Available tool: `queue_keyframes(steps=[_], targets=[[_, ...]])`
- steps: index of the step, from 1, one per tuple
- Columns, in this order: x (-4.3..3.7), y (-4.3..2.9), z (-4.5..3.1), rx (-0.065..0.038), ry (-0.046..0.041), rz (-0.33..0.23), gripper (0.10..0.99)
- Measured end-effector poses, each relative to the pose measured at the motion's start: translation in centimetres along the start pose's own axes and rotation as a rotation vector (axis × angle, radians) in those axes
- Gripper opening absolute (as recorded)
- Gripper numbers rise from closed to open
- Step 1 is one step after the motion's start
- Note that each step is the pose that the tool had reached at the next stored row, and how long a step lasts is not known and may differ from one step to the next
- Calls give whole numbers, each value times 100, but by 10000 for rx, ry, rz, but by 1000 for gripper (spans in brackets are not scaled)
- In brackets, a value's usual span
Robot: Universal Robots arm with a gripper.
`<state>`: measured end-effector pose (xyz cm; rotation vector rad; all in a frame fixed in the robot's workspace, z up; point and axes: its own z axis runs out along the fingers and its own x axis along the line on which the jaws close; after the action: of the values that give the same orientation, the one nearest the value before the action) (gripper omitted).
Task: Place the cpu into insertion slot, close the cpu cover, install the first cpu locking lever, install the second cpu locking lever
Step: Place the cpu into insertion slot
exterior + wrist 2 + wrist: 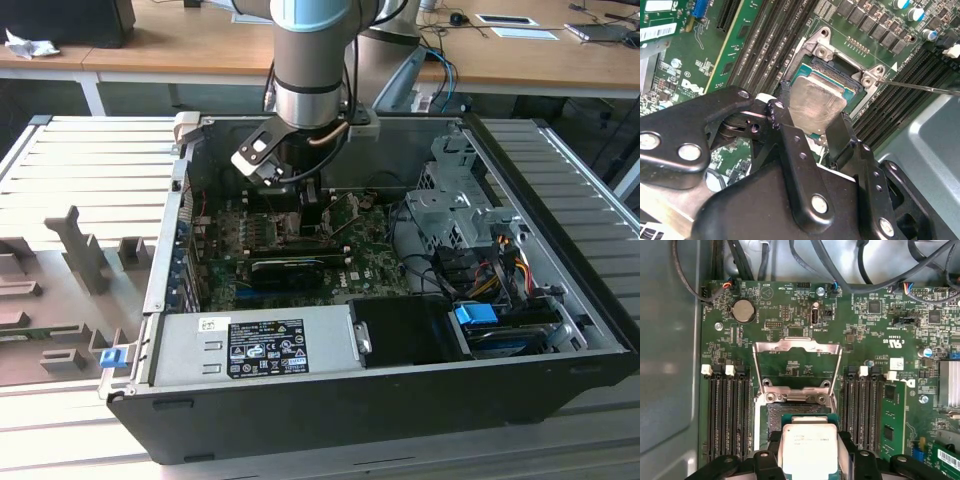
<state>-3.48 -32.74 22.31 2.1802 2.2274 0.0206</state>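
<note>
Upper middle of the exterior view: my black gripper [310, 215] pinches the flat silver-grey cpu [817, 102] over the dark square insertion slot [836, 67], seemingly unseated. The silver-frame cpu cover [797, 346] lies open.

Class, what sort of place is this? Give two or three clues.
Probably a robotics lab or workshop: a robot arm reaches into an open computer case, its pincer grips the cpu, and office desks stand behind.

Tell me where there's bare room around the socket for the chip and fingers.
The insertion slot lies open inside its metal rim, the cpu cover swung back. The gripper holds the cpu partly over it. Memory slots crowd both flanks; cables crowd the far board edge. A bare grey case panel lies beyond one slot bank.
</note>
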Motion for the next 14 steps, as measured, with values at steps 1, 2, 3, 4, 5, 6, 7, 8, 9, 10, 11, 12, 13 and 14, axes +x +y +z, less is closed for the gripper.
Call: queue_keyframes(steps=[1,2,3,4,5,6,7,8,9,10,11,12,13,14], targets=[[0,0,4,-1,-2,1,529],[-1,-1,5,0,-3,2,529],[0,-1,9,-1,-2,4,529],[0,-1,15,-2,-1,3,529],[0,-2,21,-1,-1,3,529],[0,-2,24,-1,-1,3,529],[0,-2,29,-1,-2,3,529],[1,-2,35,-1,-2,3,529],[2,-2,38,-1,-1,4,529],[4,-3,46,-1,-2,4,529],[6,-3,53,-1,-1,5,529],[11,-3,61,-1,-1,6,529],[23,-3,77,0,-3,3,529],[44,-3,85,-2,-1,4,529]])
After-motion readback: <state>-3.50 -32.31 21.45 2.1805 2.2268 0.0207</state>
